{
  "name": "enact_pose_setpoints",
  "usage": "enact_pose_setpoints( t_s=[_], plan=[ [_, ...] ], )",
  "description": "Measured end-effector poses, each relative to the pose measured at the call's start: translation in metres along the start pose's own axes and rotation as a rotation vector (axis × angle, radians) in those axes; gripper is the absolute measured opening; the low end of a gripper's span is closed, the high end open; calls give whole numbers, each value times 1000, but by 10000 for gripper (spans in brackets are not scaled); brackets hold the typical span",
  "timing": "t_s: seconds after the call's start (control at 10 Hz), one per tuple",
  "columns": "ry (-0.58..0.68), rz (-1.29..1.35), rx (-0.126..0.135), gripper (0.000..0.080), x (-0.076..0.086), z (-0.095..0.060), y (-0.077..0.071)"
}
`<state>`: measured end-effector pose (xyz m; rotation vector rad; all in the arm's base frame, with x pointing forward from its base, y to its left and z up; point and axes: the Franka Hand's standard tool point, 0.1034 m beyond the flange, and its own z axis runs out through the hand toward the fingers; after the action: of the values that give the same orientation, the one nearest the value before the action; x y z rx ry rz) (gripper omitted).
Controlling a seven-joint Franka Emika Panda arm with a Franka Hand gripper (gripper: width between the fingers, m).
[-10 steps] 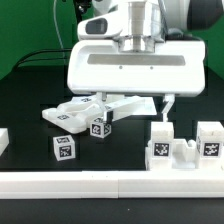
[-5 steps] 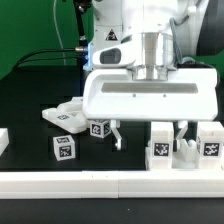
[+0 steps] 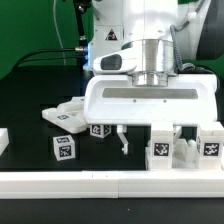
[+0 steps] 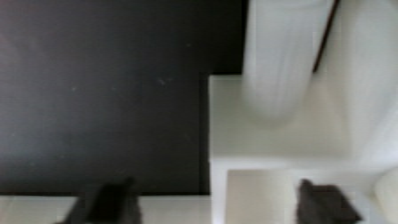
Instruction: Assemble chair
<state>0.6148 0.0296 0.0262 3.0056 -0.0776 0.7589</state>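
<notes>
Under your hand (image 3: 152,143), on the exterior view's right, stands the chair part (image 3: 187,150). Your hand is open and empty, with the part off-centre between the fingers (image 4: 103,205); shift sideways before closing.

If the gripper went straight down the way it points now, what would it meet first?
Likely the white chair piece, which the wrist view shows partly between the jaws of the open gripper; depth is unclear.

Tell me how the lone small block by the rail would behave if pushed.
The block looks like hard plastic, so it is probably stiff and light. Being a squat cube with flat faces, it should slide rather than roll or tip. Its smooth sides may slip in a grip.
</notes>
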Motion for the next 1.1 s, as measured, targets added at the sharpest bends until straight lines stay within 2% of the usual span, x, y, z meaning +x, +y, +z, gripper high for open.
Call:
enact_pose_setpoints(
  t_s=[0.1,0.2,0.3,0.4,0.5,0.8,0.9,1.1],
  plan=[
    [0,0,0,386,0,0,0],
    [0,0,0,188,0,0,0],
    [0,0,0,61,0,0,0],
    [0,0,0,61,0,0,0],
    [0,0,0,22,0,0,0],
    [-2,-1,-1,22,0,-1,1],
    [-22,3,2,22,-5,-5,5],
    [-104,17,31,22,-17,-24,7]
  ],
)
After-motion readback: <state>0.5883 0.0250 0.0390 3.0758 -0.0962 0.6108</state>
